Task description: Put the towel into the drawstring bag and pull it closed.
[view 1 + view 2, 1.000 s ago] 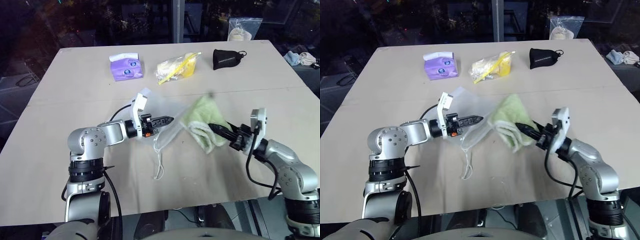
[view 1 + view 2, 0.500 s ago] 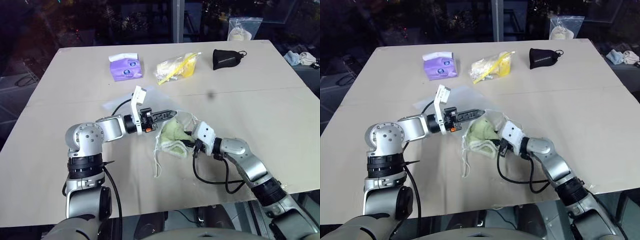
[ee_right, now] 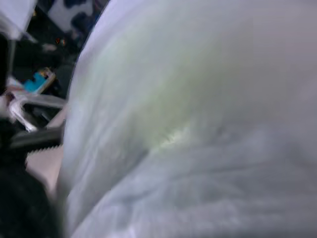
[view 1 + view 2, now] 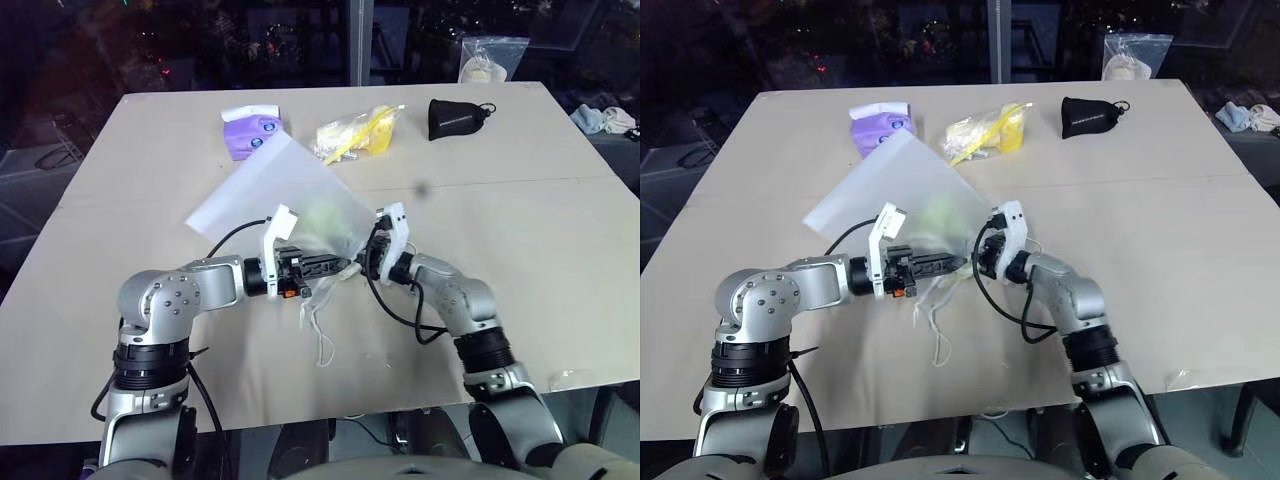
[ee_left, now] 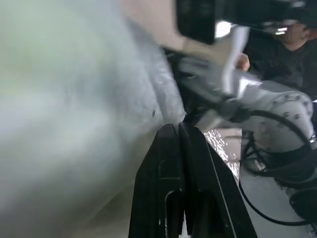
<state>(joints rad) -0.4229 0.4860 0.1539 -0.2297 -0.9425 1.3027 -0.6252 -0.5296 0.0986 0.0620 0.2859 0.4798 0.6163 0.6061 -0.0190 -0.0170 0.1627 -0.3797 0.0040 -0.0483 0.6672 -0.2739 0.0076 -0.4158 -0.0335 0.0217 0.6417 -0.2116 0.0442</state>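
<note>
While the left gripper [image 4: 335, 264] stays clamped on the bag's [image 4: 275, 185] mouth, the right gripper [image 4: 368, 252], its grip hidden inside, should shove the towel [image 4: 322, 220] deeper toward the far left corner before withdrawing.

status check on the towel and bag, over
Left gripper shut on drawstring bag mouth. Right gripper at the opening. Towel showing green inside the bag. Cords slack, nothing blocking.

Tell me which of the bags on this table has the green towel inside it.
The translucent white mesh drawstring bag, raised between both arms; the towel shows green through it. The black pouch and clear zip bag lie at the far edge.
</note>
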